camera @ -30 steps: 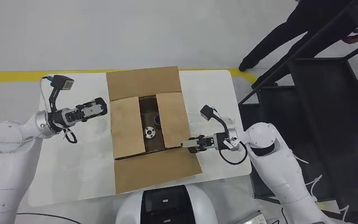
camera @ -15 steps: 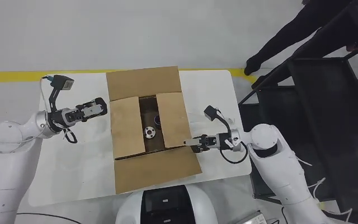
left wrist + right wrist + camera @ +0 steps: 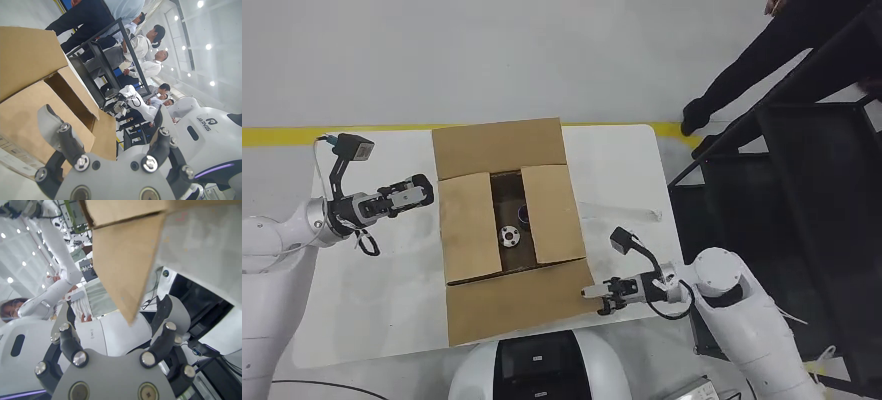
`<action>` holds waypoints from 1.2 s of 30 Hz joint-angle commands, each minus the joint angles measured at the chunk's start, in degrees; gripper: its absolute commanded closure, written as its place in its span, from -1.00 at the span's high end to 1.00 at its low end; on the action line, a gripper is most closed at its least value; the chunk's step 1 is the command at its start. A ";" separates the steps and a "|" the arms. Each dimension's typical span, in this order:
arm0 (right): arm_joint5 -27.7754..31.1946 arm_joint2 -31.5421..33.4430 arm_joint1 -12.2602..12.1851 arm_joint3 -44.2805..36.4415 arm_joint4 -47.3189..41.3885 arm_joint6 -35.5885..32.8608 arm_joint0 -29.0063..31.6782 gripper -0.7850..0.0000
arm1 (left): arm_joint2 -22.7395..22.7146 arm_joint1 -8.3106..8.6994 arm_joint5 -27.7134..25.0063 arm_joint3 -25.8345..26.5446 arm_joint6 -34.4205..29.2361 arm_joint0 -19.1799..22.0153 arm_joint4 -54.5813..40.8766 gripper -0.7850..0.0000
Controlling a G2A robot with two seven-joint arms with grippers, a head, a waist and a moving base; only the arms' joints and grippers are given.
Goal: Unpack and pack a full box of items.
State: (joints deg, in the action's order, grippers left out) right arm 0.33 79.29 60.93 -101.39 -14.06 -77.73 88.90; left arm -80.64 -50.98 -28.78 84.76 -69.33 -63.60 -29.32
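Though probably light, treat box (image 3: 500, 150) mid-table as stiff, easily creased card: pinch near flap (image 3: 517, 300) by right corner, between parted fingers of right gripper (image 3: 590, 294). Note left gripper (image 3: 428, 190), likewise spread, left of box.

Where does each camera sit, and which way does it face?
Top view: above the arms, looking down at the table and open box; left arm and right arm show.
Left wrist view: on the left wrist, looking past open jaws at the box's side, right arm beyond.
Right wrist view: on the right wrist, looking past open jaws at the near flap's corner.
Shared: the box, in all three.
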 commanded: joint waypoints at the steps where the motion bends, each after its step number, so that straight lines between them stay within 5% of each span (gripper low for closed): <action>1: 0.94 -0.44 0.19 -0.14 -3.53 1.53 -0.24 1.00 | 0.00 0.00 0.00 0.00 0.00 0.00 0.00 1.00; 12: 6.16 -4.32 1.59 6.77 -17.06 9.53 -5.83 1.00 | 0.00 0.00 0.00 0.00 0.00 0.00 0.00 1.00; 23: 7.82 -11.03 3.16 13.76 -12.22 19.34 -14.77 1.00 | 0.12 -0.08 2.06 -0.44 3.96 0.69 3.15 1.00; 36: 8.79 -12.82 3.01 10.55 -3.49 21.36 -16.49 1.00 | 8.87 -2.44 -8.34 -16.23 9.62 14.45 13.72 1.00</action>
State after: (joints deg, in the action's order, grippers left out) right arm 9.16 66.63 63.96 -90.52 -18.07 -56.19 72.48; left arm -72.81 -53.14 -36.43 70.61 -59.68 -50.59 -15.78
